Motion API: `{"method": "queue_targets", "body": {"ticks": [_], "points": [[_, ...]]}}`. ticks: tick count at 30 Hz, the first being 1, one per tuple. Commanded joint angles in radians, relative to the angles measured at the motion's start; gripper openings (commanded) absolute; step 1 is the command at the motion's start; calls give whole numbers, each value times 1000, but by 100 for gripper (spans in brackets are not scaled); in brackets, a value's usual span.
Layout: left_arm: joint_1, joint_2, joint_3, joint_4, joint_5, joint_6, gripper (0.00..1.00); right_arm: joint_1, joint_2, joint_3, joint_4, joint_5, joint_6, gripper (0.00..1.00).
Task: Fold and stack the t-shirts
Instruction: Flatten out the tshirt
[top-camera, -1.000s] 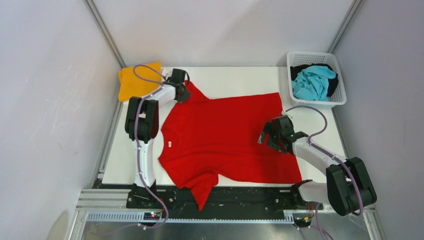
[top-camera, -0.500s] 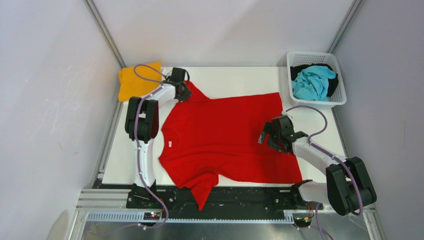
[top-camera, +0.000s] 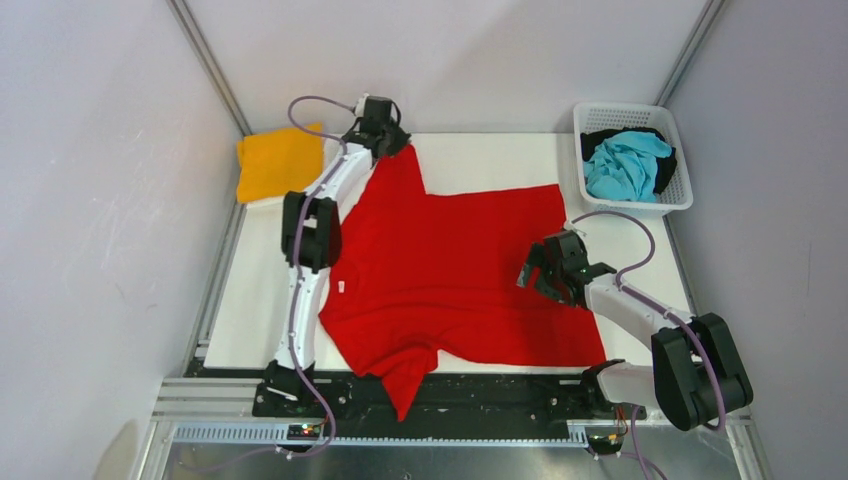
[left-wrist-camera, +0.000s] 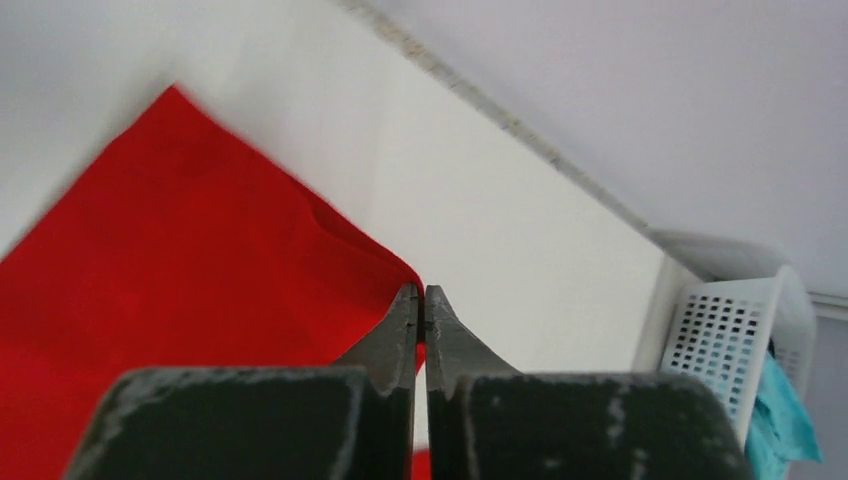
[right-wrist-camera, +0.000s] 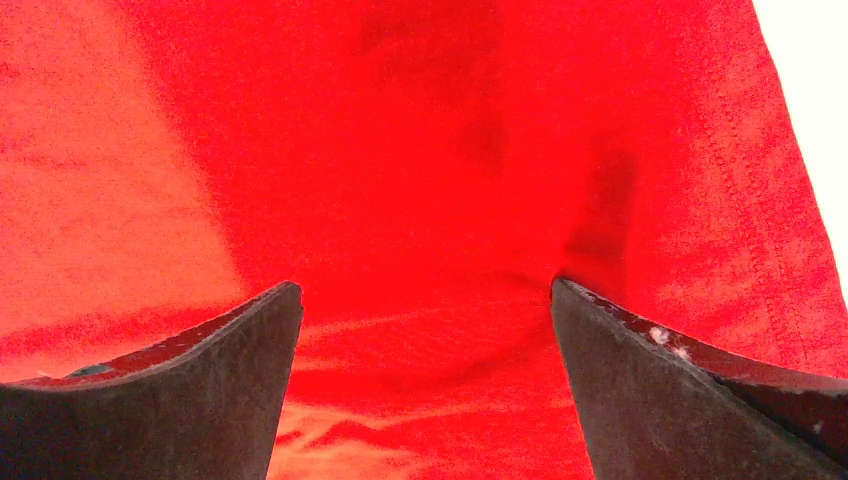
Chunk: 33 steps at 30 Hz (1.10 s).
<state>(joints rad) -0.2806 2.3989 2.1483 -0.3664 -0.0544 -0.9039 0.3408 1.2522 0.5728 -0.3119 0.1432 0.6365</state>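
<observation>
A bright red t-shirt (top-camera: 450, 270) lies spread across the white table, its neck label to the left. My left gripper (top-camera: 388, 143) is shut on the far sleeve's edge and holds it stretched toward the back of the table; in the left wrist view the red cloth (left-wrist-camera: 200, 270) is pinched at my gripper's (left-wrist-camera: 421, 296) tips. My right gripper (top-camera: 535, 278) is open with its fingers spread just above the shirt's right part; the right wrist view shows red cloth (right-wrist-camera: 420, 180) between and under its gripper (right-wrist-camera: 425, 290). An orange-yellow shirt (top-camera: 277, 163) lies folded at the back left.
A white lattice basket (top-camera: 633, 118) at the back right holds a turquoise shirt (top-camera: 625, 165) and a black one (top-camera: 600, 139). It also shows in the left wrist view (left-wrist-camera: 735, 340). Enclosure walls stand close on the left, right and back.
My left gripper has moved toward the back and right, pulling the red sleeve out straight. The right gripper has stayed in place.
</observation>
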Motion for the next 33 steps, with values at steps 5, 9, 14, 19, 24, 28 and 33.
{"method": "queue_targets", "body": {"ticks": [5,9,14,19,24,28,33], "points": [[-61,265,438,98,112,-8,60,-13,30,26,-4,40,-14,99],[-100,102,283,114,1,143,99,-13,13,26,-9,47,-9,99],[-97,-218,-34,111,-34,275,100,-13,-47,30,-31,71,-10,100],[-102,-539,-510,106,-75,324,100,-15,-126,54,-68,96,-3,100],[-111,-802,-920,105,-66,305,100,-19,-128,100,-65,102,-20,99],[-120,-857,-1154,107,-11,275,100,-29,-45,132,-34,78,-38,100],[-125,-778,-1230,106,22,258,100,-52,91,189,5,47,-42,99]]}}
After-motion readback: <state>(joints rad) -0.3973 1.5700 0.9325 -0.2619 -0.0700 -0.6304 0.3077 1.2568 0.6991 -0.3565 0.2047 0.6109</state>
